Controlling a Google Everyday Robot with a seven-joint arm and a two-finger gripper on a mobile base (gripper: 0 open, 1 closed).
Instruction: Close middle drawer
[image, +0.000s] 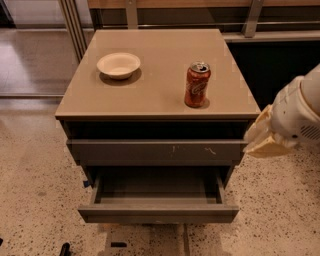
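The middle drawer (158, 212) is a wide, shallow dark-grey drawer with a plain front panel. It stands pulled out toward me, and its dark interior shows. Above it is the grey drawer front with pale scratch marks (155, 150), set back under the tabletop. My gripper (264, 139), pale beige on a white arm, hangs at the right side of the cabinet, level with the scratched front. It is above and to the right of the open drawer and touches nothing that I can see.
On the tan tabletop (150, 90) stand a white bowl (118, 64) at the left and a red soda can (197, 84) at the right. Speckled floor surrounds the cabinet. A metal rail and dark wall run behind it.
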